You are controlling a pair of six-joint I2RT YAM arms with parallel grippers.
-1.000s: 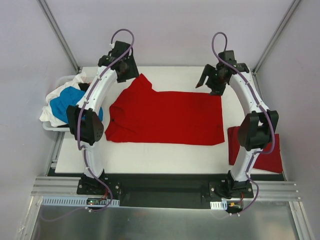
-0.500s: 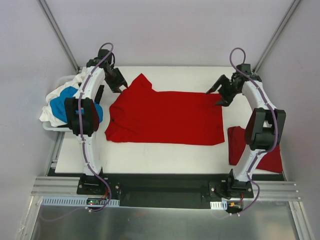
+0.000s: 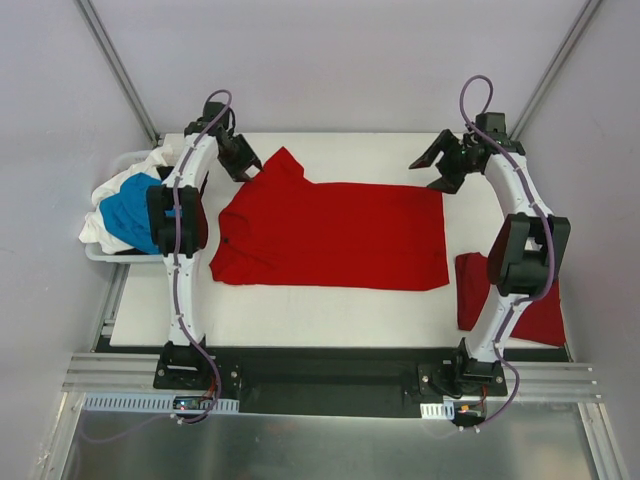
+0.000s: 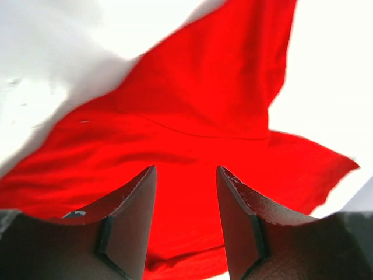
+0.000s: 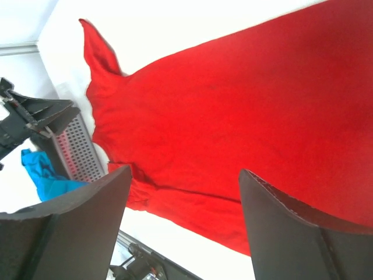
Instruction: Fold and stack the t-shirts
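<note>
Two empty grippers were poised over the far edge of a spread red shirt.
At the table's left edge a basket held heaped white and blue shirts. The left gripper hung over the red shirt's far-left sleeve, jaws partly open and gripping nothing. The shirt lay flat across the middle. The right gripper hovered at its far-right corner, jaws wide and empty. A folded shirt sat at the near-right corner. The cloth looked light, limp and apt to bunch, so I'd pinch it at the sleeve and hem corner.
</note>
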